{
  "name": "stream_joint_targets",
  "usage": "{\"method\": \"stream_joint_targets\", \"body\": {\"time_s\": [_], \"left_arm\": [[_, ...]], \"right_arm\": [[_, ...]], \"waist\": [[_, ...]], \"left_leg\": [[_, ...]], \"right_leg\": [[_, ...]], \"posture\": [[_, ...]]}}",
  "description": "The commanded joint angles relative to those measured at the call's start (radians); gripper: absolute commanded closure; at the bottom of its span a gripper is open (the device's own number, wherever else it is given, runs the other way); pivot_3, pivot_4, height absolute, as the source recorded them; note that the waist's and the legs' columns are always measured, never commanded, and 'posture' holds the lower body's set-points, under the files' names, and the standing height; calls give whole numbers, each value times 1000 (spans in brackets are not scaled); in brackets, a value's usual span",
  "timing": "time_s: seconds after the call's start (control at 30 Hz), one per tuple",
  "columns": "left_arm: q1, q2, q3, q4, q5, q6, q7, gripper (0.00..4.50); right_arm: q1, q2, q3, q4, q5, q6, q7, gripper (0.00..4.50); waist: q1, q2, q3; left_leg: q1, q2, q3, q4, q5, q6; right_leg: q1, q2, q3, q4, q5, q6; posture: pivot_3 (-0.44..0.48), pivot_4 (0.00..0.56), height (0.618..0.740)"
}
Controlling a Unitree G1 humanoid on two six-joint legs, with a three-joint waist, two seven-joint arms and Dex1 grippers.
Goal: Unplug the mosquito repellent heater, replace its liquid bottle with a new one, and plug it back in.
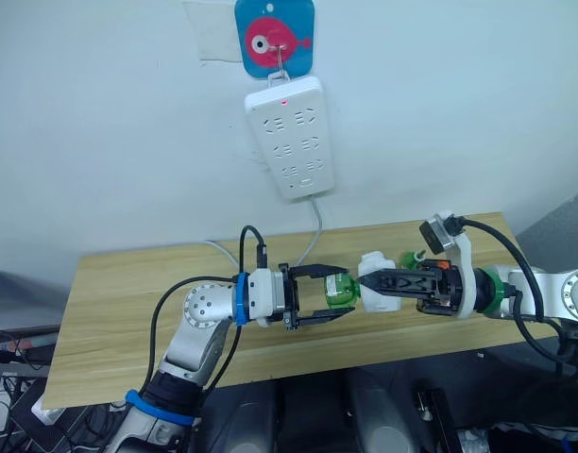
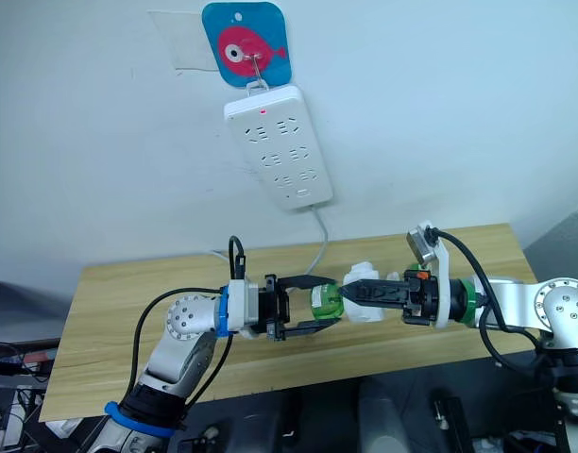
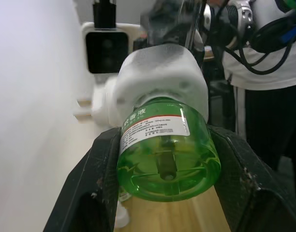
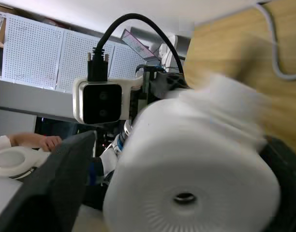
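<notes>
Plastic, light and slick: my left gripper [image 1: 338,305] pinches the green bottle [image 1: 340,292], jaws across its round belly. My right gripper [image 1: 372,280] is open around the mosquito repellent heater [image 1: 377,279]; I'd squeeze gently and twist.

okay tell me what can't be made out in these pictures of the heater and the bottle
- Where the green bottle joins the mosquito repellent heater: the heater's white body covers the bottle's neck in the left wrist view.
- The heater's plug pins: not discernible in the head views.
- The bottle's label text: too small to read.
- The heater's edges in the right wrist view: blurred.
</notes>
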Motion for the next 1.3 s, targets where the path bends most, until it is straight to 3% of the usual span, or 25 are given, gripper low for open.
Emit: {"method": "stream_joint_targets", "body": {"time_s": [0.03, 0.3, 0.57, 0.8, 1.0, 1.1, 1.3], "left_arm": [[15, 3, 3, -26, -7, -18, 4, 2257], [-12, -17, 17, -11, -16, 32, 46, 2257], [-11, -19, 14, -13, -13, 37, 57, 2257], [-27, -23, 24, -6, -13, 53, 77, 2257], [-14, -13, 28, -33, -21, 61, 81, 2257], [-11, -3, 24, -39, -30, 56, 61, 2257], [-24, 3, 30, -45, -47, 77, 50, 2257]], "right_arm": [[13, -9, -16, -42, 32, -10, 22, 7], [67, 20, -9, -110, 32, -60, 7, 7], [82, -23, -5, -122, 32, -46, 68, 7], [178, -204, 9, -244, 32, -37, 181, 7], [336, -294, -126, -182, 32, -114, 95, 7], [371, -315, -182, -141, 23, -105, 119, 562], [195, -198, -139, 52, -144, -159, 66, 2784]], "waist": [[0, 0, 0], [0, 0, 0], [0, 0, 0], [1, 0, 0], [5, 0, 0], [4, 0, 0], [0, 0, 0]], "left_leg": [[0, 0, 0, 0, 0, 0], [0, 0, 0, 0, 0, 0], [0, 0, 0, 0, 0, 0], [0, -1, 0, 0, 0, 0], [0, -1, 0, 1, 0, 0], [0, -1, 1, 1, 0, 0], [0, 0, 2, 1, 0, 0]], "right_leg": [[0, 0, 0, 0, 0, 0], [0, 0, -1, 0, 0, 0], [0, 0, -1, 0, 1, 1], [0, 0, -2, 0, 1, 1], [0, 0, -2, 0, 1, 1], [0, 0, -1, 0, 1, 1], [0, 2, -1, 0, 1, 1]], "posture": [[-142, 302, 740], [-141, 294, 740], [-146, 294, 740], [-146, 296, 740], [-132, 291, 740], [-141, 293, 740], [-152, 298, 740]]}}
